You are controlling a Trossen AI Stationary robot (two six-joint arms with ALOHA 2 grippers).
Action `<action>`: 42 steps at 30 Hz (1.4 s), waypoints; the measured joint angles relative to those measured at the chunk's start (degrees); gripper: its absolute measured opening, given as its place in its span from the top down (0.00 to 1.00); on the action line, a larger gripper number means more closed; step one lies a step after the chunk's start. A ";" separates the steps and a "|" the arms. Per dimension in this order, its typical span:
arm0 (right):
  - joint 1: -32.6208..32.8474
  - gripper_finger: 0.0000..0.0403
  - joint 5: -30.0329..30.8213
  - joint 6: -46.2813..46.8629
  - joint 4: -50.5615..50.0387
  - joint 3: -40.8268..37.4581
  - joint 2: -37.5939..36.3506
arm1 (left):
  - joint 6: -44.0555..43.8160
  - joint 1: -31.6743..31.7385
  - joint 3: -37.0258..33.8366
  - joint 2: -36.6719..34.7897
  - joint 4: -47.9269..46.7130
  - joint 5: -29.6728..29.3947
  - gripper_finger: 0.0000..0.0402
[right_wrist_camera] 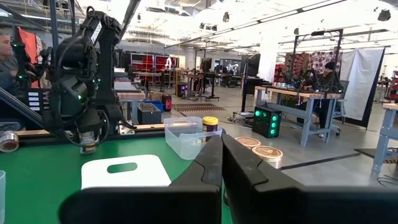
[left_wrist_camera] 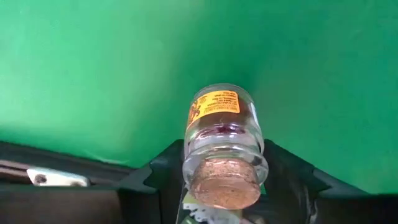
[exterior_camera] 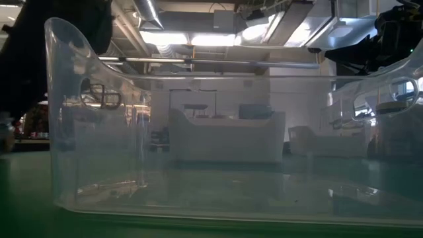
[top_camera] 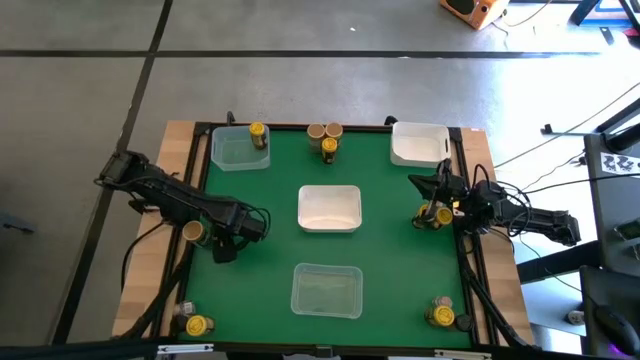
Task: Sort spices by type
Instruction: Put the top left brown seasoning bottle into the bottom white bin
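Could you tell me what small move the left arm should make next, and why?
Probably carry on moving the cork-topped jar with the left gripper. The left wrist view shows the jar held upright between the dark fingers, above the green mat, and the hold looks firm.

Left gripper (top_camera: pixel 222 243) low over table's left side; right gripper (top_camera: pixel 432 203) at right side, fingers (right_wrist_camera: pixel 205 171) pressed together.
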 joint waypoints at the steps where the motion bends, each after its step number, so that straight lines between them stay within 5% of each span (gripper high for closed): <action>1: 0.00 0.98 0.01 0.04 0.01 0.00 0.00 | 0.17 0.00 1.03 0.00 -0.04 -0.20 0.56; 12: 0.02 0.98 -0.02 0.28 0.04 0.00 0.00 | 6.46 4.91 17.44 0.00 -5.20 -11.52 0.55; 25: 0.00 0.98 -0.12 1.44 0.09 0.00 0.00 | 14.54 13.10 29.76 2.48 -2.77 -17.94 0.54; 42: 0.00 0.98 -0.09 1.51 0.08 0.00 0.00 | 32.19 14.38 51.36 25.88 -4.20 -20.36 0.54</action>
